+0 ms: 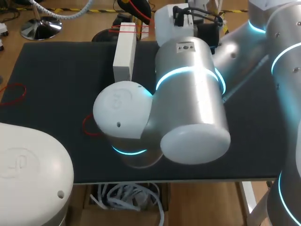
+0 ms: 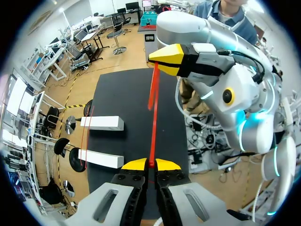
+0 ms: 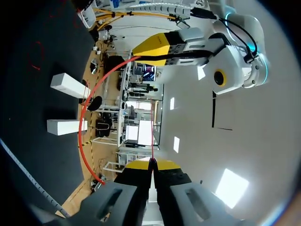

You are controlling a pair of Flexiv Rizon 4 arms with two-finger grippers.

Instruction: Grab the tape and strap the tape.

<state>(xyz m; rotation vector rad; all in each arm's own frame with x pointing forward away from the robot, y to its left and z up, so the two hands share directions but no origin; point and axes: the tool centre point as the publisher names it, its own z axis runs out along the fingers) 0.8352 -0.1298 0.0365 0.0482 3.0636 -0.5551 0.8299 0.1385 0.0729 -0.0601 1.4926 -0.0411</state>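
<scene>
A red rubber band hangs above the black table, stretched between my two grippers. In the left wrist view my left gripper is shut on the band's near end, and my right gripper pinches the far end straight ahead. From the right wrist, my right gripper is shut on the band. One strand runs taut and the other bows out in a wide arc to my left gripper. In the head view my arms' large joints hide both grippers and the band.
Two white blocks lie side by side on the black mat, a thin red band across their ends. One block shows in the head view. Loose red bands lie on the mat's left half.
</scene>
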